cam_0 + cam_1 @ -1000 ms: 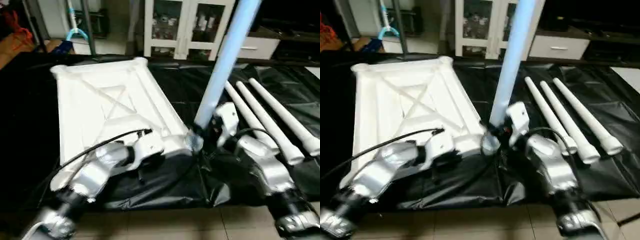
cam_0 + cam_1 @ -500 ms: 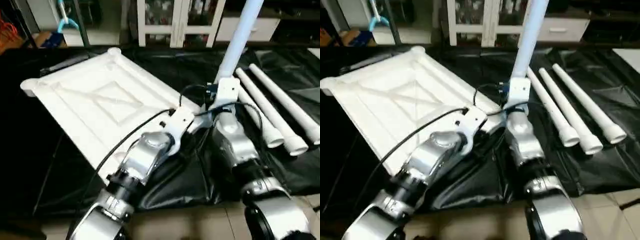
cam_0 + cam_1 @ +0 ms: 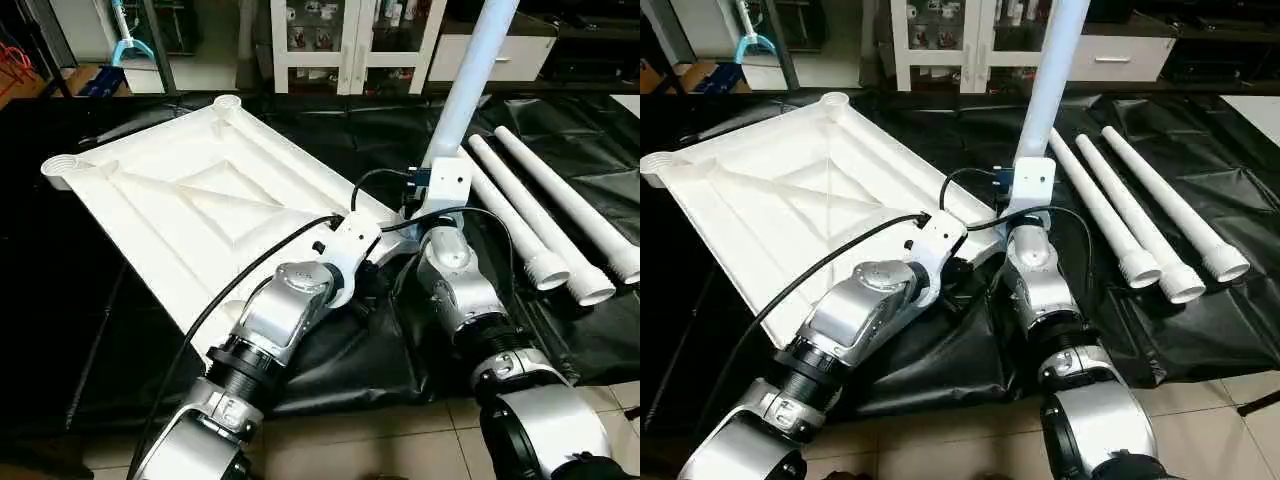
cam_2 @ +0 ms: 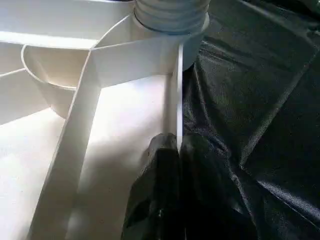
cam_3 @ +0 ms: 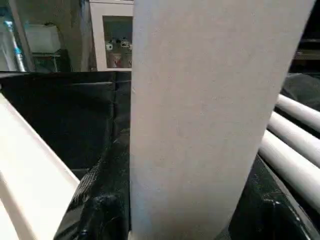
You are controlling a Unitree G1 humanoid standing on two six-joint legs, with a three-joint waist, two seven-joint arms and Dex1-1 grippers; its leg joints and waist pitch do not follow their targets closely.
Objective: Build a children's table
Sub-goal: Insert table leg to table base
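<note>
The children's table top lies upside down on the black sheet, its X-ribbed underside facing up. One white leg stands upright at its near right corner. My right gripper is shut on this leg low down, one black finger on each side. In the left wrist view my left gripper is shut on the thin rim wall of the table top, just short of the corner socket, where a ribbed threaded end sits.
Three loose white legs lie side by side on the black sheet to the right. A white glass-door cabinet stands behind. The sheet's front edge meets tiled floor near my arms.
The whole picture has shifted as the camera moved. The leg stays upright in my right gripper at the corner, and my left gripper keeps its hold on the rim.
</note>
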